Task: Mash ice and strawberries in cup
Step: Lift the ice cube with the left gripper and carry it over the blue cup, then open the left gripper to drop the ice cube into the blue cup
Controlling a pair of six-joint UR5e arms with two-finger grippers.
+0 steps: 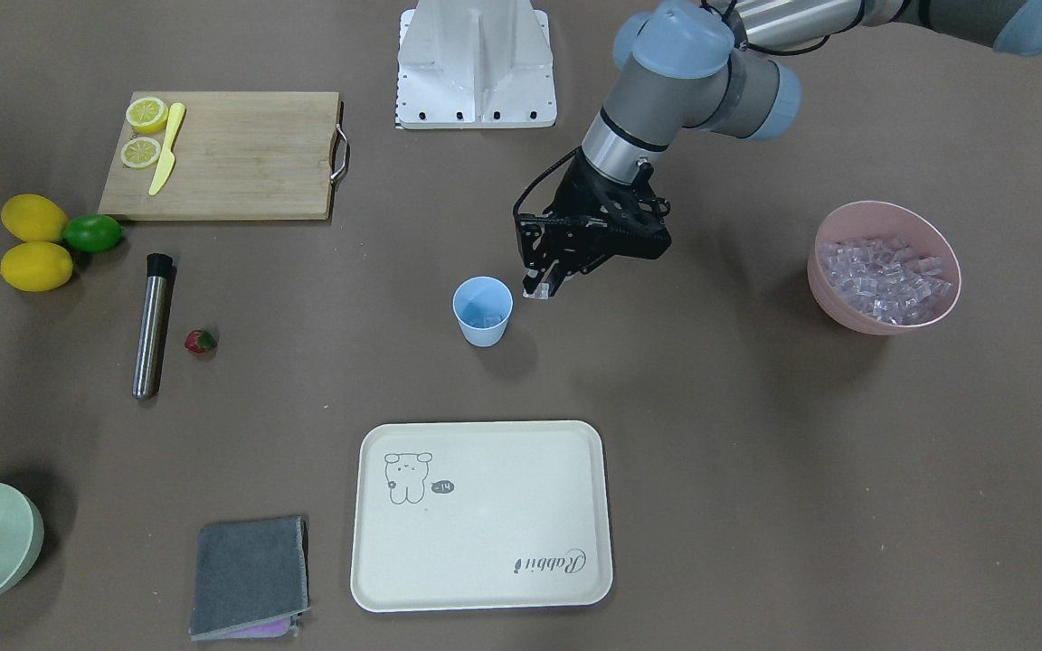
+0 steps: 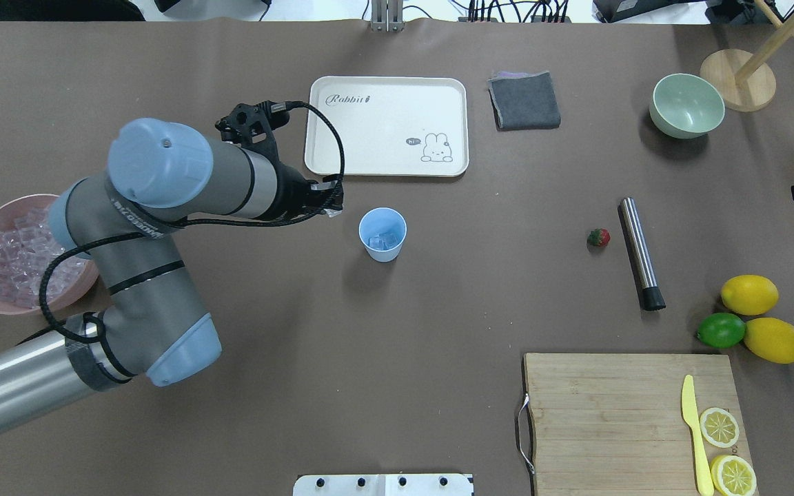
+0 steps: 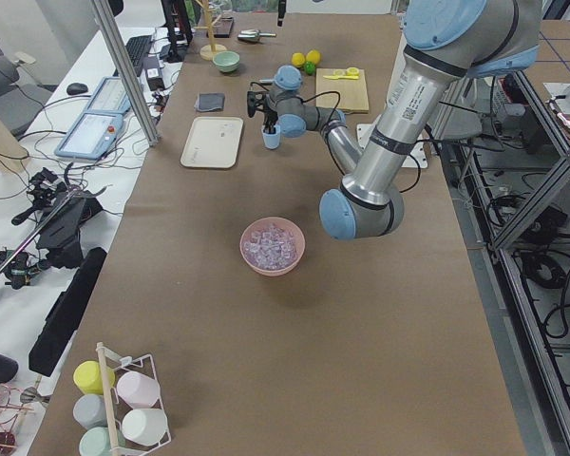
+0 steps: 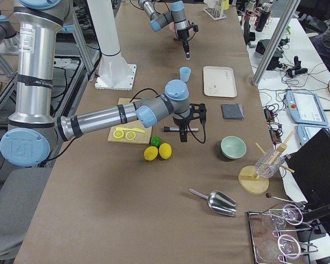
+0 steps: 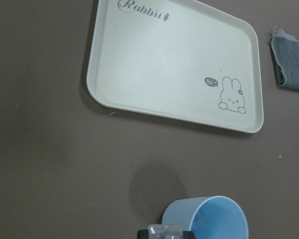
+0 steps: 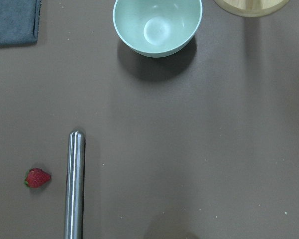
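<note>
Your left claw [image 1: 544, 282] hangs just beside the cup [image 1: 483, 310], on the pink bowl's [image 1: 833, 303] side. Its fingers are pinched nearly closed on one clear cube [image 5: 164, 230], which the wrist view puts right at the cup's rim. Your right claw [image 4: 182, 135] hovers near the muddler [image 1: 152, 325]; you cannot tell from here whether it is open or closed.

The cup stands upright mid-table, between the tray [image 1: 485, 533] and the robot's base, with a little ice in its bottom. The strawberry [image 1: 200, 341] lies just beside the muddler, well apart from the cup. The rest of the ice [image 1: 887, 278] sits heaped in the pink bowl.

Expect the cubes to be hard and slick, so pinch them square across flat faces. The cup looks like thin, light plastic and will likely skid or tip under a downward push, so steady it by the wall while you mash. The strawberry is probably soft; take it lightly across the body, not by the leafy cap. The muddler is smooth and round and may roll, so grip it mid-shaft.

Count:
- one cup
- one strawberry
- one muddler
- one cube in the claw
- a few cubes in the cup, too small to number
- many cubes in the bowl
</note>
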